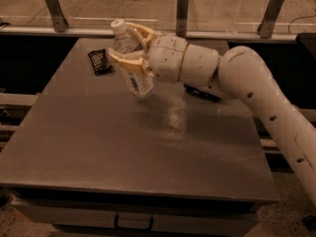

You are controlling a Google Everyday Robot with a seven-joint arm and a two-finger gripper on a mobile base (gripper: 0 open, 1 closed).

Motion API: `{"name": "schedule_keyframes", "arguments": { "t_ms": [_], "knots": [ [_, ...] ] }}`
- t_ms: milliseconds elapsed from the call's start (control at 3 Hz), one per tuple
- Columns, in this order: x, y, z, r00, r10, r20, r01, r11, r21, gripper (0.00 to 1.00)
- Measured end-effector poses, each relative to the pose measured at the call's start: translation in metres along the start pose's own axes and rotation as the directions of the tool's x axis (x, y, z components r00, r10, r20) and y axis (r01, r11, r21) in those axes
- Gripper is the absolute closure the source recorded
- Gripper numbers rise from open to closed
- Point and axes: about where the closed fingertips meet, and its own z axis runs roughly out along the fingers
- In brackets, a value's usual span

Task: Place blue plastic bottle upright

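The blue plastic bottle (134,70) is a clear bottle with a white cap and a white-and-blue label. It is tilted, cap toward the upper left, its base just above the grey table (98,142). My gripper (132,47) is shut around the bottle's middle, with cream fingers (129,63) on both sides of it. My white arm reaches in from the right.
A small dark snack packet (99,61) lies at the table's far left, just left of the bottle. The crushed can (201,92) lies behind my forearm, mostly hidden. A rail with metal posts runs behind the table.
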Motion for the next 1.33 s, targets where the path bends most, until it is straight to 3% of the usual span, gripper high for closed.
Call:
{"name": "schedule_keyframes", "arguments": {
  "t_ms": [333, 667, 1333],
  "knots": [
    [0.005, 0.008, -0.005, 1.0, 0.012, 0.021, -0.012, 0.9999, -0.003, 1.0],
    [0.011, 0.015, -0.01, 0.999, 0.045, 0.028, -0.045, 0.9989, 0.011, 0.83],
    [0.021, 0.02, -0.014, 0.996, 0.085, 0.0, -0.085, 0.9959, 0.031, 0.36]
  ]
}}
